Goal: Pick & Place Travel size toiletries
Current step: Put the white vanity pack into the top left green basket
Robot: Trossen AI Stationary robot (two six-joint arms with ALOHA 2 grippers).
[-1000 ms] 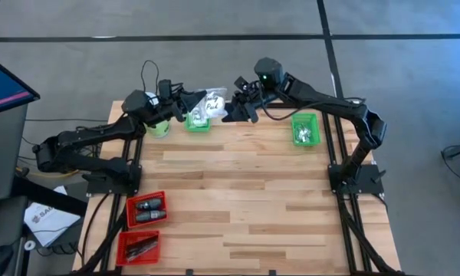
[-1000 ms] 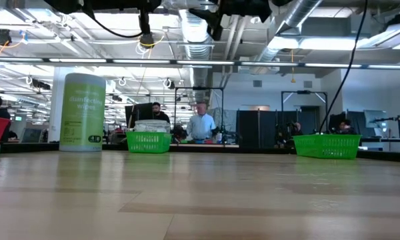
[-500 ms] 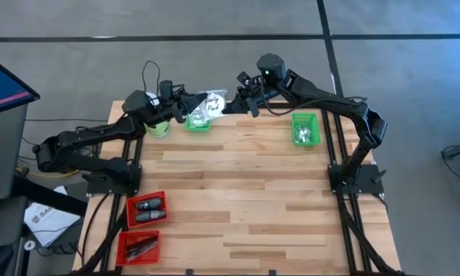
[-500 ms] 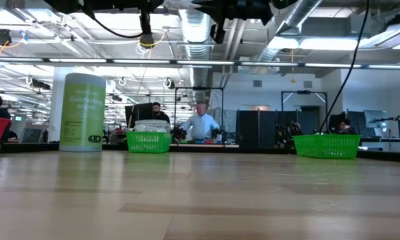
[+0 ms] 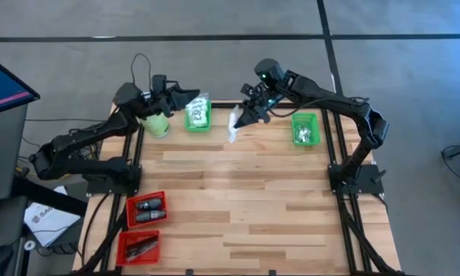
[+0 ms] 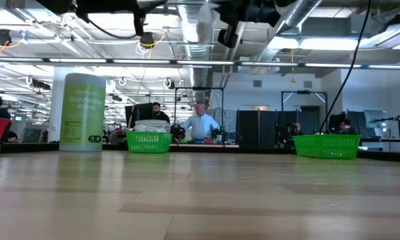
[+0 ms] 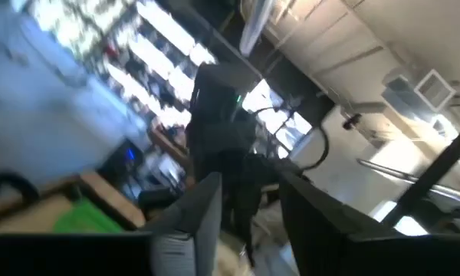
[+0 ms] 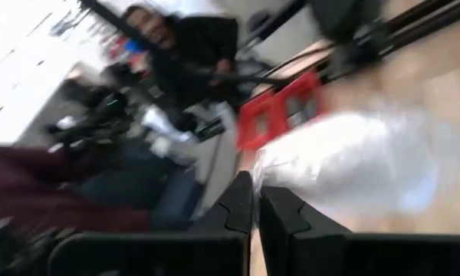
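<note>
**Crinkly white packet hanging from the right claw**

White crinkly packet (image 5: 236,125) is dangling off the right gripper (image 5: 249,115), up in the air over the far part of the wooden table (image 5: 238,199), between the two green baskets. The overhead shot is the only one that gives the layout: one green basket (image 5: 198,116) holding more packets sits near the left arm, the other green basket (image 5: 305,129) sits further over by the right arm. The right wrist cam fills in the grip itself: the two fingers (image 8: 280,213) are pinched tight together with the pale packet (image 8: 345,161) sticking out right past the tips, and two red baskets (image 8: 280,111) in the background.

The table-level cam shows the pale packet hanging from the right gripper's fingers, among dark arm bits along the top edge, plus the tall light-green canister (image 6: 83,111) and both green baskets standing at the far edge, with people in the room behind.

Left gripper (image 5: 185,96) hovers beside the canister (image 5: 158,124), close to the near green basket; its wrist cam shows the fingers (image 7: 199,222) standing apart with nothing between them.

Room-wise, the middle and near side of the table is bare wood, apart from two red baskets (image 5: 144,208) at the near left corner.
</note>
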